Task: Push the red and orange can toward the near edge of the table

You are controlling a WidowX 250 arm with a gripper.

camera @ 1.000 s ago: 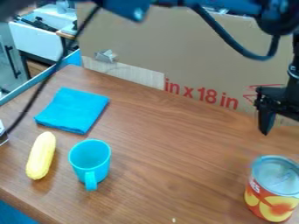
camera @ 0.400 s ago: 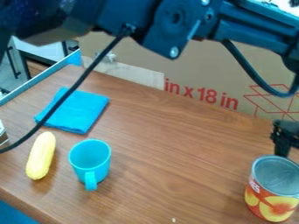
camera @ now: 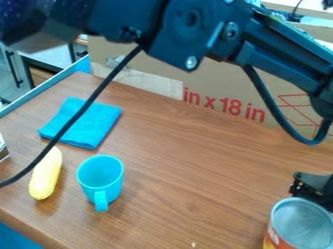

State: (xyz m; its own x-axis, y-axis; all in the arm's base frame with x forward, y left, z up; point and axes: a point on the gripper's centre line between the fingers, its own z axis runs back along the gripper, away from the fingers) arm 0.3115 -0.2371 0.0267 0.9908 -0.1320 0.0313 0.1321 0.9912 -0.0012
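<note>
While the gripper (camera: 315, 188) meets the labelled can (camera: 302, 224) – opening and hold I cannot tell – red-printed cardboard (camera: 221, 81) stands behind it.

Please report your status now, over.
Gripper at far rim of food can, hold on it unclear. Turquoise mug stands well apart, left in view, not in the way.

glossy plastic mug (camera: 100, 178), folded cloth (camera: 84, 122), wood-grain table (camera: 189, 160)

Blue cloth (camera: 98, 124) lies near mug (camera: 109, 187) — and yellow oblong (camera: 46, 179).
</note>
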